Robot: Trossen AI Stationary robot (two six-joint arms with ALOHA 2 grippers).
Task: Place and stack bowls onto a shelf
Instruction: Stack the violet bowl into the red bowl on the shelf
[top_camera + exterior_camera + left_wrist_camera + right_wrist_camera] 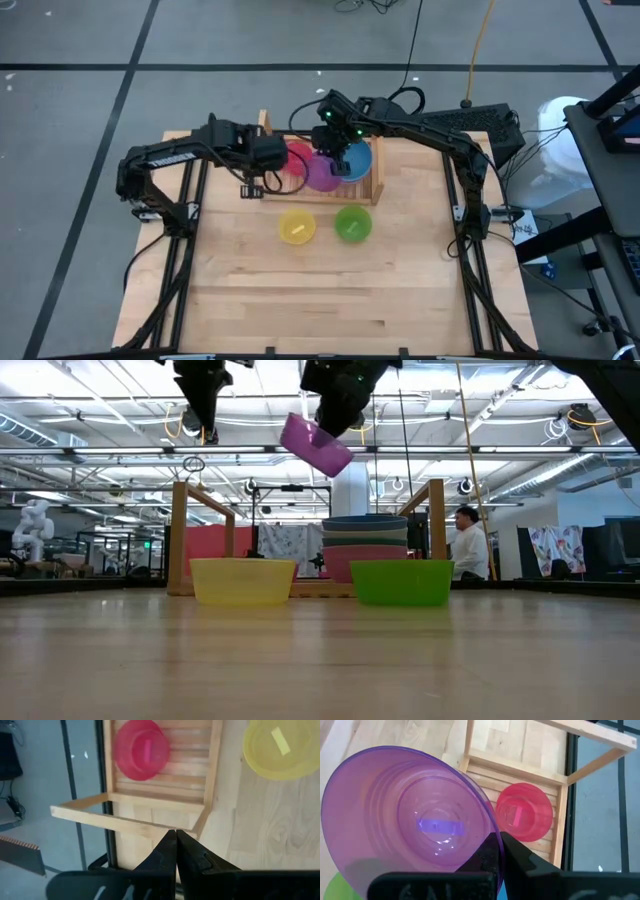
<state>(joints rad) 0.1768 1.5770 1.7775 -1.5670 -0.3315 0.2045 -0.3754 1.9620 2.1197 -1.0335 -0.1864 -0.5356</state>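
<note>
We see right end effector (335,420) pinching purple bowl (316,445) by rim, tilted, high above shelf (375,170). Left end effector (176,845) pressed together, empty, above shelf's left end. Yellow bowl (296,226), green bowl (352,223) on tabletop (330,300).

Beneath my table (330,300) lies a grey floor (70,120) crossed by dark lines. Behind me, ceiling pipework (100,450) carries bright lamps. A seated person (466,545) in white and a white robot figure (32,528) occupy the hall.
</note>
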